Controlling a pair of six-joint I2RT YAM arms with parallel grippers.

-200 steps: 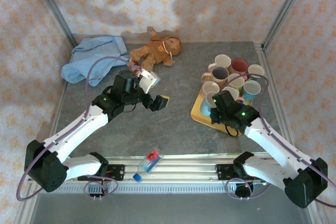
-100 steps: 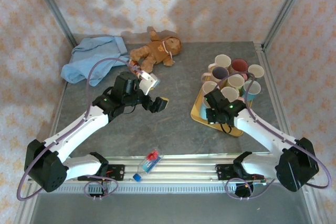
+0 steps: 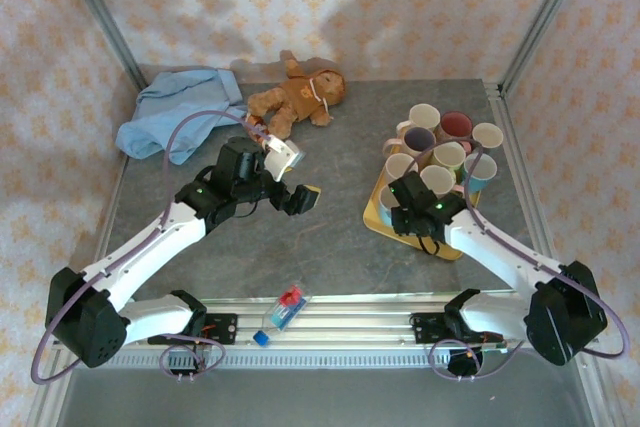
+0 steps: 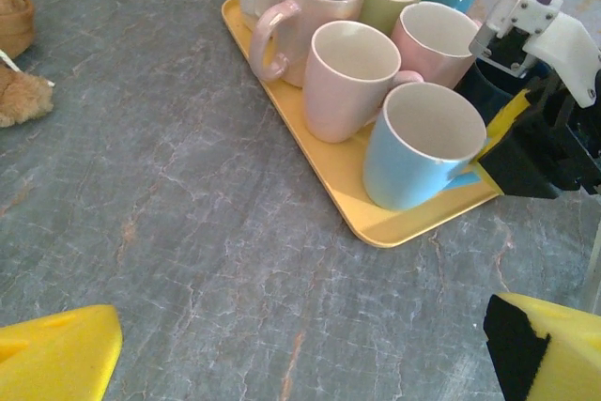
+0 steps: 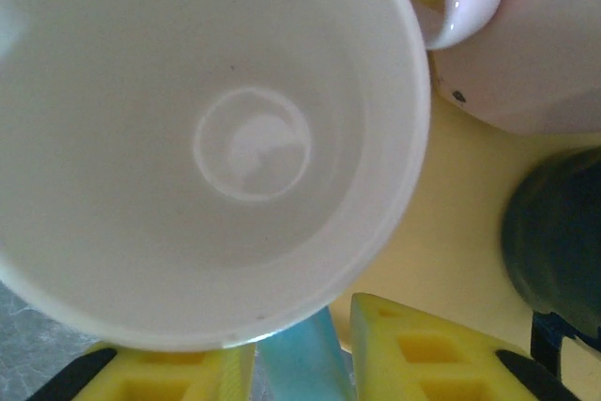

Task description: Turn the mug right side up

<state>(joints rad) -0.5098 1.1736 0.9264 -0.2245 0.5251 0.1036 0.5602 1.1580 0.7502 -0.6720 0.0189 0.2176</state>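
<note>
the blue mug [image 4: 423, 147] stands mouth up at a corner of the yellow tray [image 4: 380, 232], close to its rim. the right tool [image 5: 300, 359] straddles the mug's handle; whether it is clamped there cannot be told. the left tool [image 4: 300, 354] hangs wide apart over bare worktop [image 4: 188, 213] beside the tray's long edge.

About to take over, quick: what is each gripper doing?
Left gripper: open, empty.
Right gripper: astride the handle of the light blue ceramic mug; grip cannot be told.

Light blue ceramic mug [image 5: 188, 138] cropped at 10 o'clock, handle [image 5: 293, 368] cut off at 6 o'clock, dark mug [image 5: 554, 232] blurred at 4 o'clock
</note>
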